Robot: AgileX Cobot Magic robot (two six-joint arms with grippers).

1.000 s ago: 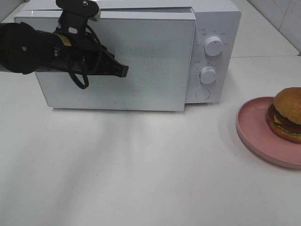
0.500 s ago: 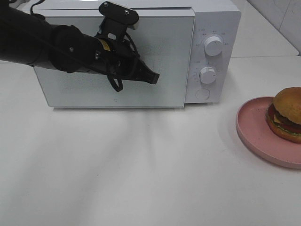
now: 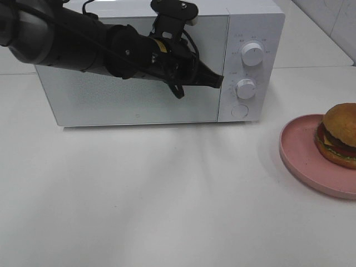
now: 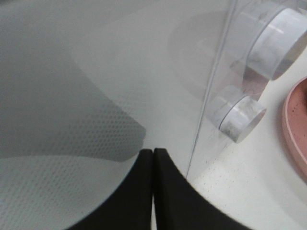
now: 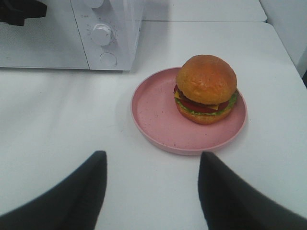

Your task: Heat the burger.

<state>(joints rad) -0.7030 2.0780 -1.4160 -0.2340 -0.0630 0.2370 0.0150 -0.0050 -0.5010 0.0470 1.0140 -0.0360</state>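
Observation:
The burger [image 5: 206,88] has a golden-brown bun and sits on a pink plate [image 5: 158,120] to the right of the white microwave [image 3: 167,105]; it also shows at the right edge of the high view as the burger [image 3: 340,133] on the plate [image 3: 306,156]. My left gripper [image 3: 217,82] is shut, fingertips [image 4: 144,165] pressed together, against the right edge of the microwave door beside the lower knob [image 4: 240,112]. My right gripper [image 5: 151,191] hangs open above the table just in front of the plate, holding nothing.
The microwave's control panel carries an upper knob [image 3: 253,54], a lower knob [image 3: 245,88] and a round button [image 3: 240,111]. The left arm [image 3: 83,44] stretches across the door front. White table [image 3: 167,194] lies in front of the microwave.
The left arm has swept right across the microwave door, from its left part to its right edge. The door looked slightly ajar earlier and now sits flush. Burger and plate have not moved.

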